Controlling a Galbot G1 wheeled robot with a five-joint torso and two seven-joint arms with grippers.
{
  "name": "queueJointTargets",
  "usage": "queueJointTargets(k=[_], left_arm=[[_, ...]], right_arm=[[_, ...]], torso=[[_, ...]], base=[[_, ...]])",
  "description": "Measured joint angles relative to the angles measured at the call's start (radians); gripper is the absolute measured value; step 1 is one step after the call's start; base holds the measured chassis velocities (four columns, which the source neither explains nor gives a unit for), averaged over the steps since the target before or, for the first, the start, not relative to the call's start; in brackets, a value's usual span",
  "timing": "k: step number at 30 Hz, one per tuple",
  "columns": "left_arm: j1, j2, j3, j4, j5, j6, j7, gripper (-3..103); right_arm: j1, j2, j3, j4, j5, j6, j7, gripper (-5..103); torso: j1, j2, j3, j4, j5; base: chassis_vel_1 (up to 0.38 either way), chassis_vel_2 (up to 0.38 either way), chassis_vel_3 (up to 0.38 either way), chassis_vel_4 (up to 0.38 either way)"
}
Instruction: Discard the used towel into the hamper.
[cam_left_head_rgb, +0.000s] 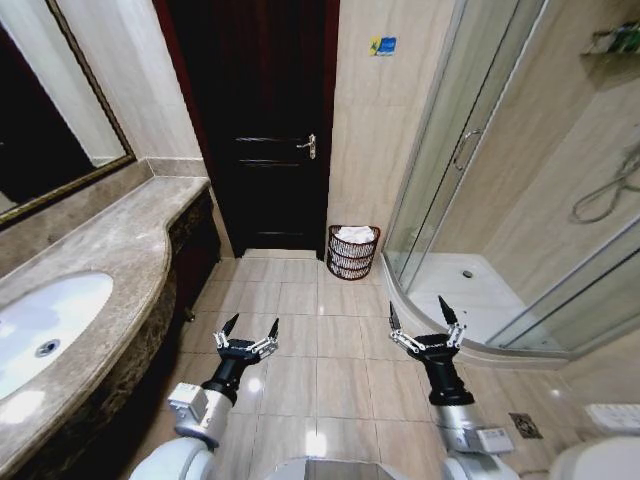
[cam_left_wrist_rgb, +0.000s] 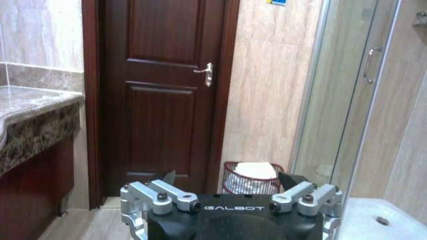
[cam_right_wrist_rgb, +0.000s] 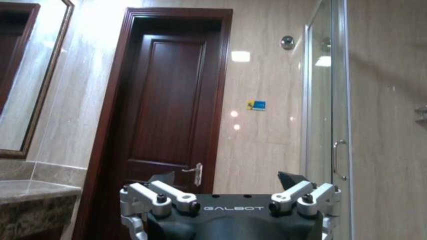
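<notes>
A bathroom seen from above. The hamper (cam_left_head_rgb: 353, 251) stands on the tiled floor (cam_left_head_rgb: 300, 330) against the far wall, between a dark door (cam_left_head_rgb: 262, 120) and a glass shower (cam_left_head_rgb: 480, 180), with a white towel (cam_left_head_rgb: 354, 234) lying inside. It sits well ahead of both grippers. The left gripper (cam_left_head_rgb: 248, 329) and right gripper (cam_left_head_rgb: 423, 319) hover above the floor, fingers spread apart, holding nothing.
</notes>
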Motion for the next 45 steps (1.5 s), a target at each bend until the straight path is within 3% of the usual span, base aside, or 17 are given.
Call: queueJointTargets(k=[45], left_arm=[[0.000, 0.000, 0.000, 0.000, 0.000, 0.000, 0.000, 100]], right_arm=[[0.000, 0.000, 0.000, 0.000, 0.000, 0.000, 0.000, 100]], torso=[[0.000, 0.000, 0.000, 0.0000, 0.0000]], base=[[0.000, 0.000, 0.000, 0.000]])
